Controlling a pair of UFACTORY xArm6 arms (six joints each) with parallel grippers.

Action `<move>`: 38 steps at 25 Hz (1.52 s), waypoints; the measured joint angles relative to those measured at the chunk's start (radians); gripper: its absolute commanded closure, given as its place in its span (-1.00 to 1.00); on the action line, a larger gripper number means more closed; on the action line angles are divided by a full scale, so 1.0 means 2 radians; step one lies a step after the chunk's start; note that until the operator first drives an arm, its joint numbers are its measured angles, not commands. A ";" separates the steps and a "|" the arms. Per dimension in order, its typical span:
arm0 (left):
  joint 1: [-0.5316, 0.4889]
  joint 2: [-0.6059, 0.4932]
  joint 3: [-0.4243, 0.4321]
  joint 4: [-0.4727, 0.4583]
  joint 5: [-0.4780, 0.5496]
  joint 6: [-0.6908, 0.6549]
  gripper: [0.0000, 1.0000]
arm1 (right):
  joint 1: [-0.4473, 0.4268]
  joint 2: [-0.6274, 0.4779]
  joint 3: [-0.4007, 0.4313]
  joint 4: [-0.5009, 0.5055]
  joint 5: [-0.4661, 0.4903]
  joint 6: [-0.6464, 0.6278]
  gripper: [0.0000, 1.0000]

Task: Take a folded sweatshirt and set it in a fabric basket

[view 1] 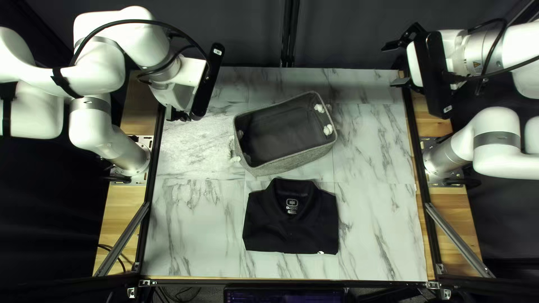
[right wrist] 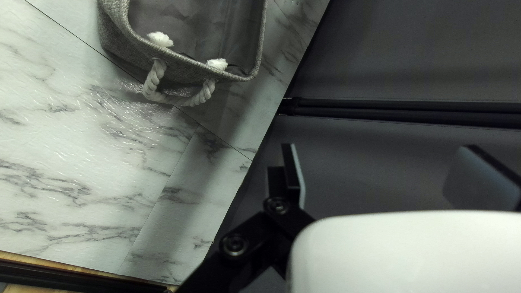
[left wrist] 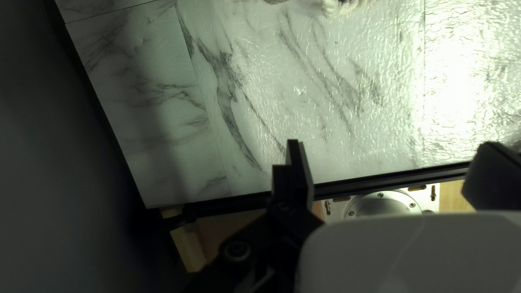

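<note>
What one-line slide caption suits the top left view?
A folded black shirt lies just in front of a grey fabric basket on a marble-patterned table.

From above the table's (view 1: pixel 376 235) near edge, I look down aslant toward the far curtain (view 1: pixel 359 33). Closer in, my left wrist camera faces the left edge; my right, from far right, shares the basket (view 1: pixel 292 161) with that high view.

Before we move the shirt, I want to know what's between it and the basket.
In the top left view, only a narrow, bare strip of marbled tabletop lies between the folded black shirt and the gray basket.
</note>
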 measured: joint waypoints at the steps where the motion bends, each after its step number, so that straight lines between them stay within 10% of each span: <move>1: 0.000 0.000 0.000 0.000 0.000 0.000 -1.00 | 0.000 0.000 0.000 0.000 0.000 0.000 -1.00; 23: 0.000 0.000 0.000 0.000 0.000 0.000 -1.00 | 0.009 -0.002 0.004 -0.012 0.001 0.011 -1.00; 38: -0.001 0.000 0.002 -0.004 -0.004 -0.004 -1.00 | 0.361 0.089 0.031 -0.207 0.093 0.393 -1.00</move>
